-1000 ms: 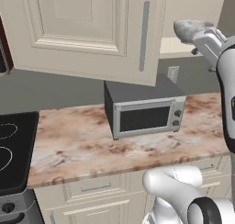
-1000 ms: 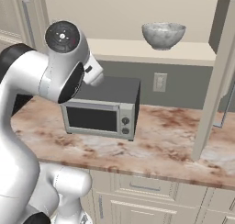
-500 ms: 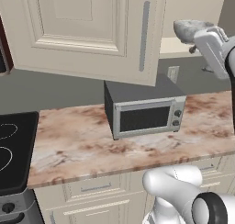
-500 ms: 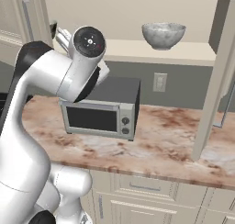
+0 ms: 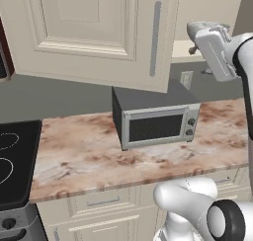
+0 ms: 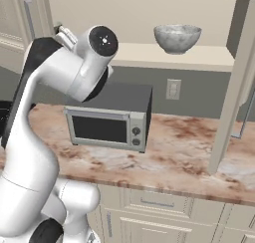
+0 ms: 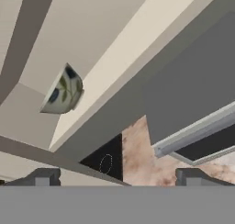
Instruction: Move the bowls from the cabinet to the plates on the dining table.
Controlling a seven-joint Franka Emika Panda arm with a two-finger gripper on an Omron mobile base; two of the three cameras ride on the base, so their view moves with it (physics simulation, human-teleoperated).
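**A:** Right base view first: count with me. You have one bowl (image 6: 177,38) on the open shelf of the cabinet (image 6: 149,55), one microwave (image 6: 108,116) below it on the desk (image 6: 174,157), and one wall socket (image 6: 173,89) between the two.

**B:** Only one bowl?

**A:** One that you can see from this side. From the left base view you catch a bit of the bowl (image 5: 195,28) past the robot's hand, on the same shelf, to the right of the swung-open cabinet door (image 5: 99,32) with its single long silver bar handle (image 5: 155,38). That view also gives you one black cooktop (image 5: 15,161) at the left end of the desk (image 5: 84,156).

**B:** How does the bowl look?

**A:** Round and deep, with a mottled grey-white stone finish outside; it narrows to a small foot and sits upright. In the hand view a second bowl (image 7: 62,91) appears tipped sideways (the camera is rolled, not the bowl) against the pale shelf.

**B:** And the jaws?

**A:** Released. You can see the two dark fingertips (image 7: 42,177) standing far apart at the bottom of the hand view, nothing between them. The gripper (image 7: 117,177) is well apart from the bowl, with the microwave's grey top (image 7: 193,94) off to the right.
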